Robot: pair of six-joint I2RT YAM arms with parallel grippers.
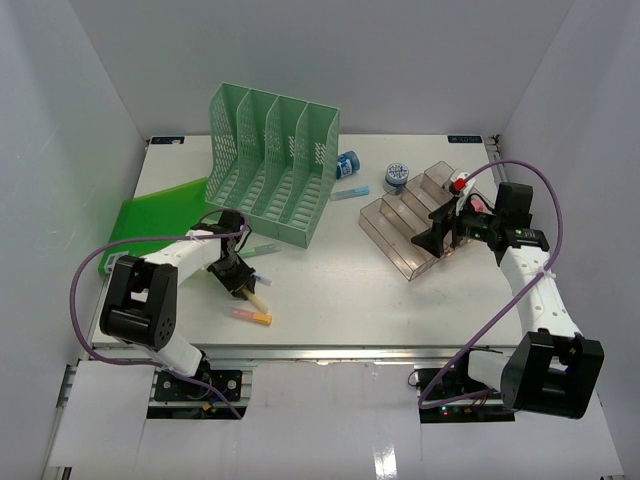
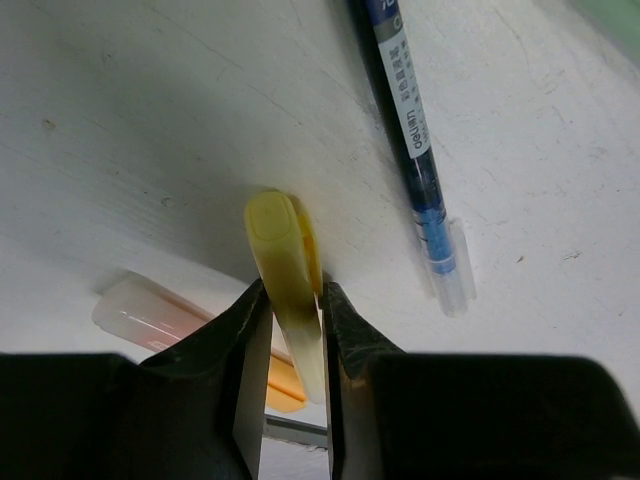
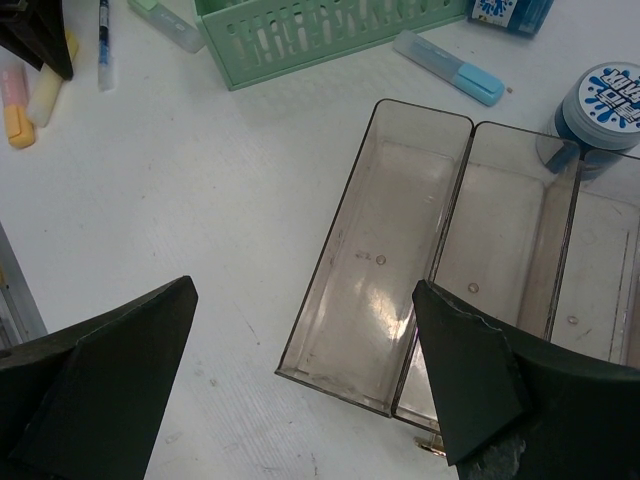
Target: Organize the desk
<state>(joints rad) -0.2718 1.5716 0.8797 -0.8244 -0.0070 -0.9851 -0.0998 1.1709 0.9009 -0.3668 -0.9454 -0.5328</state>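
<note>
A: Left arm?
B: Elbow folding, wrist dipping low over desk (image 1: 340,290), front-left. L gripper (image 2: 293,300) clamping yellow marker (image 2: 283,265).
A: Right?
B: Reaching fwd, R gripper (image 3: 305,290) hanging spread wide above clear tray (image 3: 335,250).

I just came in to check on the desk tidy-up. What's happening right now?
The left gripper pinches a yellow highlighter on the desk, beside a pink highlighter and a blue pen. The right gripper hangs open above the clear tiered tray; the compartments in its view look empty.
</note>
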